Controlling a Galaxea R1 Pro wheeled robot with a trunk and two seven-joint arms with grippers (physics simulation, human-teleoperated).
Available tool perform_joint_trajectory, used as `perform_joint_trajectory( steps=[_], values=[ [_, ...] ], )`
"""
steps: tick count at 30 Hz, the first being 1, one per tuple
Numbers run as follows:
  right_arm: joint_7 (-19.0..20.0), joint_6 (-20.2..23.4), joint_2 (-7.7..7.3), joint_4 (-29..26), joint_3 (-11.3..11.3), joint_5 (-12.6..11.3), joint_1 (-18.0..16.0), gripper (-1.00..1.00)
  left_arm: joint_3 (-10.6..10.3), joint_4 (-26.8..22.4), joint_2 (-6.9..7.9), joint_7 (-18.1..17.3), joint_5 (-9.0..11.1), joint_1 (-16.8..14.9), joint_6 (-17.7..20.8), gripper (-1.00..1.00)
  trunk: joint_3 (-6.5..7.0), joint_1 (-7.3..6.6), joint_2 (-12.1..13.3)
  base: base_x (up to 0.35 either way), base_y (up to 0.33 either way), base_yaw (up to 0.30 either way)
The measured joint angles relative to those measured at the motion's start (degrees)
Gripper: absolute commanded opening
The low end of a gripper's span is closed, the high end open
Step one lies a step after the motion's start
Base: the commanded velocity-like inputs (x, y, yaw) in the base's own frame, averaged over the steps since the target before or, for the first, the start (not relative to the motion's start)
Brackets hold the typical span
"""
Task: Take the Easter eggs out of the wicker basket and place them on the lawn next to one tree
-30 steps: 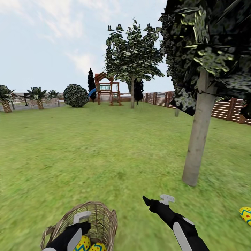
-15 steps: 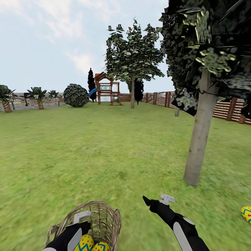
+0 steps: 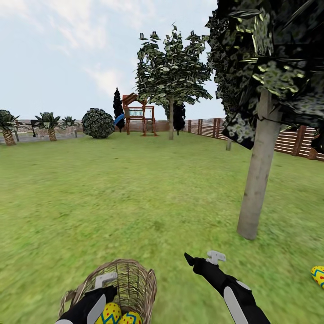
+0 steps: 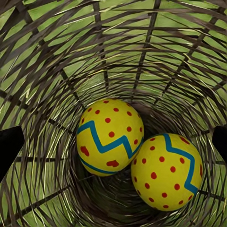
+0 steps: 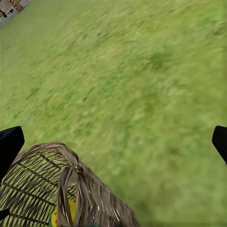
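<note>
A round tan wicker basket [image 3: 135,281] holding two yellow red-dotted eggs [image 3: 110,313] is seen low on the mottled green lawn [image 3: 135,193], the left gripper [image 3: 105,280] over it, a third egg [image 3: 318,275] lying near the pale grey-trunked tree [image 3: 258,180].

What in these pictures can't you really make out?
- Egg on the lawn: head view's right edge cuts it.
- Basket: lower half cut by the head view's bottom edge.
- Playset: too small for detail.
</note>
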Motion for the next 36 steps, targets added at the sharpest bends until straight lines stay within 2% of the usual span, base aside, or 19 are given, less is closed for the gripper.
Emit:
perform_joint_trajectory(
  steps=[23, 33, 36],
  values=[
    [0.1, 0.1, 0.00, 0.0, -0.1, 0.0, 0.0, 1.00, 0.0, -0.1, 0.00, 0.0, -0.1, 0.0, -0.9, 1.00, -4.13, 5.05, -9.2, 0.000, 0.000, 0.000],
    [0.1, 0.1, 0.00, 0.0, -0.1, 0.0, 0.0, 1.00, -0.2, -0.7, -0.15, -0.1, -0.1, -0.2, -0.1, 1.00, -6.34, 5.32, -9.4, 0.000, 0.000, 0.000],
    [0.1, 0.1, 0.00, 0.0, -0.1, 0.0, 0.0, 1.00, -0.3, -0.7, -0.09, -0.2, -0.2, -1.2, 0.1, 1.00, -7.01, 5.40, -9.4, 0.000, 0.000, 0.000]
  ],
)
